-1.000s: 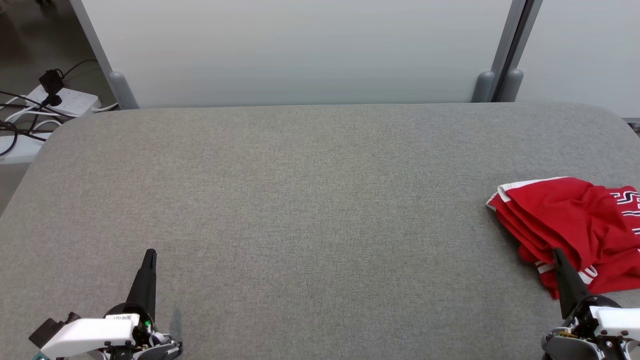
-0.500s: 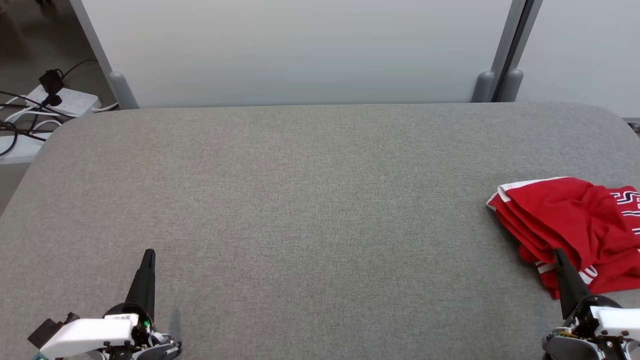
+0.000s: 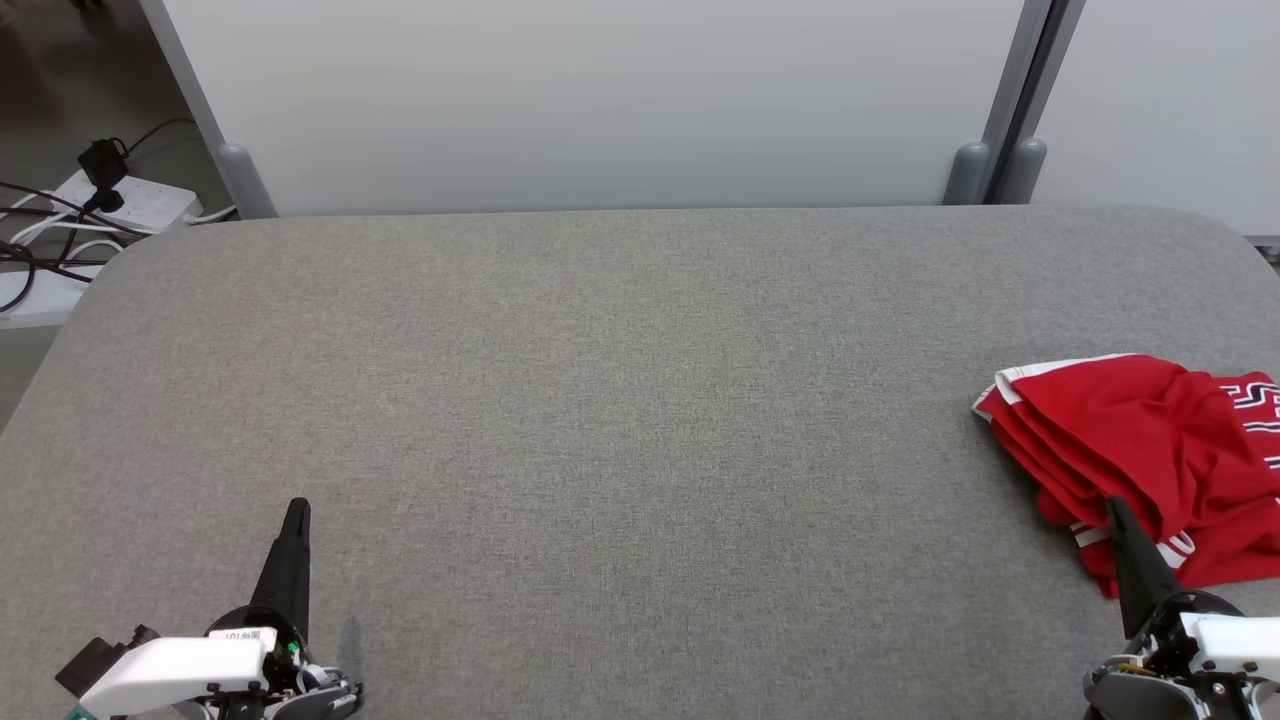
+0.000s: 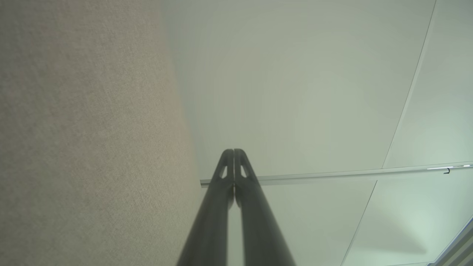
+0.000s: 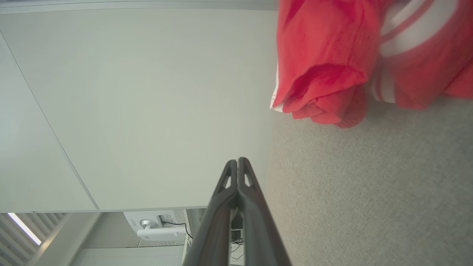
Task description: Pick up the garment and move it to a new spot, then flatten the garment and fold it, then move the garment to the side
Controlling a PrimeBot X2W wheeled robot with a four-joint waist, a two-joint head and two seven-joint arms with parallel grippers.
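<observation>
Garment [image 3: 1140, 450], red with white trim, lies bunched in loose layers at the right edge of the counter [image 3: 600, 400], about midway between near and far. It runs off the right side of the head view. Its stacked hems face left. The long axis seems to run from that far-left corner toward the near right, though the cut-off end leaves this unsure.

The right claw [image 3: 1116, 508] is much the nearer. It sits just on the near side of the bundle, tip pointing far, at the cloth's near-left edge. In the right wrist view grey counter shows between tip and cloth, so I judge them apart, with the garment ahead of the claw and a little to the right. Its fingers are pressed together on nothing.

The left claw [image 3: 298, 508], likewise closed and empty, rests at the near left, well apart from the garment.

A bundle at the side with both claws idle fits a garment waiting to be picked up, or one roughly folded and set aside. The pictures don't settle which. Any reach for it would suit the right arm.
</observation>
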